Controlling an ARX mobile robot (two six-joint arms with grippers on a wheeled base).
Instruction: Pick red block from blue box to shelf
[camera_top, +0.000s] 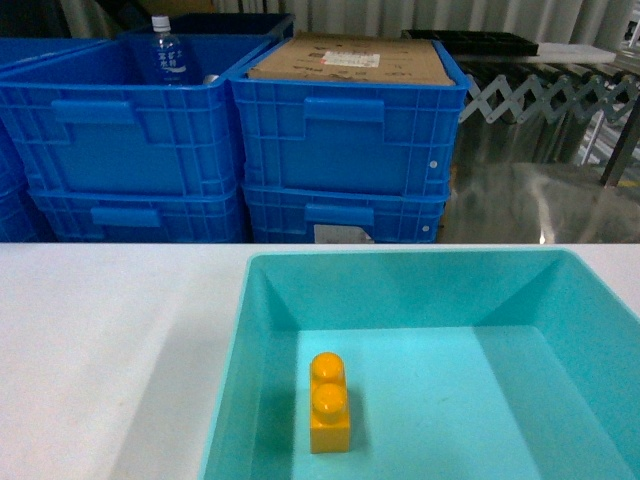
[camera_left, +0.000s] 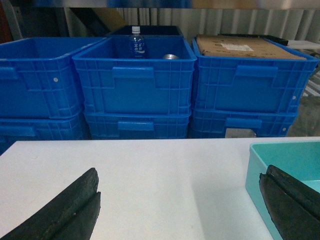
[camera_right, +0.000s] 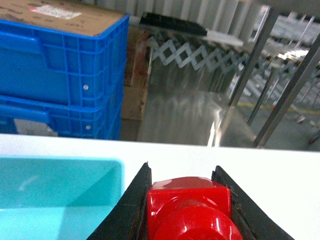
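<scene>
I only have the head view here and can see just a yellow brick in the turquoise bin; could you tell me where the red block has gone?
Observer: The red block is clamped between the right gripper's fingers, stud towards the camera.
Operator: Thank you. Is it over the bin?
Observer: It sits over the white table, just past the blue box's corner.
Operator: And the left gripper?
Observer: The left gripper is open and empty, above the table beside the bin's rim.

table (camera_top: 100, 330) left of box – open | behind – crates (camera_top: 345, 140)
</scene>
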